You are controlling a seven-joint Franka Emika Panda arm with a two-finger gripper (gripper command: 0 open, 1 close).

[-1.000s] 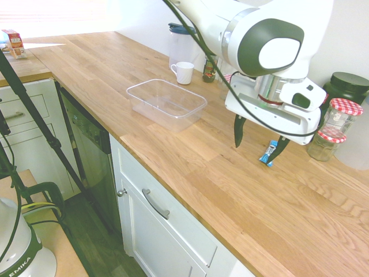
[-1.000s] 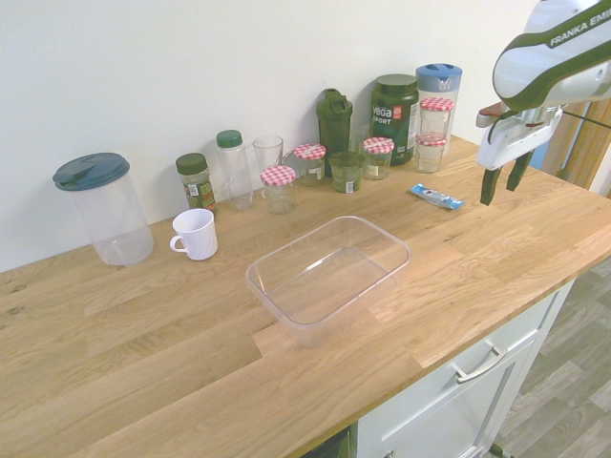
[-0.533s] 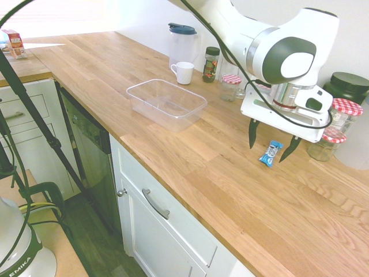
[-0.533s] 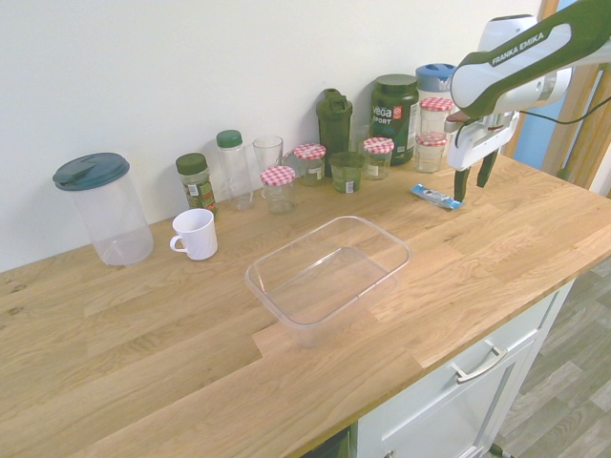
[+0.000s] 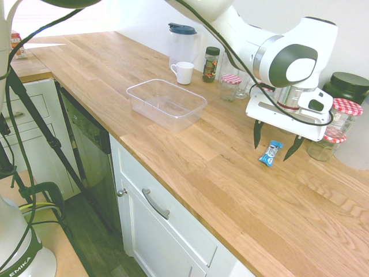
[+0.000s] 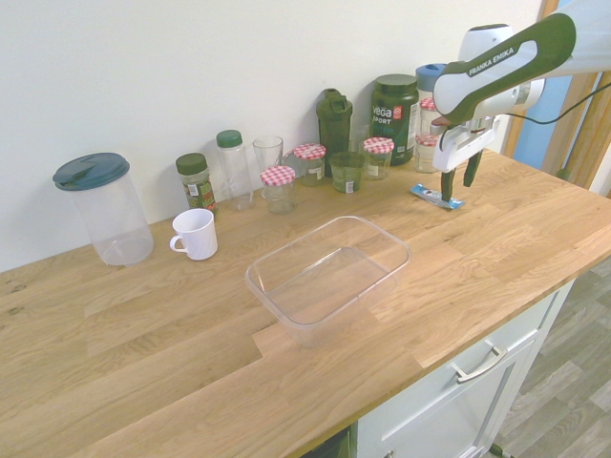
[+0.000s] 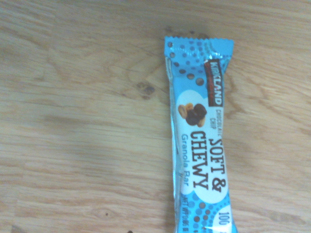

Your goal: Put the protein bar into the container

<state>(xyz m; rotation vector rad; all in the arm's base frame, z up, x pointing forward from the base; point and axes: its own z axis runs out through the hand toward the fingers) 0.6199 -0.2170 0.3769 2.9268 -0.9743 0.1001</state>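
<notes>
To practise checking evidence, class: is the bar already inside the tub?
No, the bar lies on the counter, outside the tub.

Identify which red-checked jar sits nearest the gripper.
The lower jar of the stacked pair, right beside the gripper; another jar sits on its lid, while the other red-checked jars stand unstacked.

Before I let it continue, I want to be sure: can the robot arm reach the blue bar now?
Probably yes: the open gripper hovers close above the bar, and nothing seems to stand between them.
</notes>
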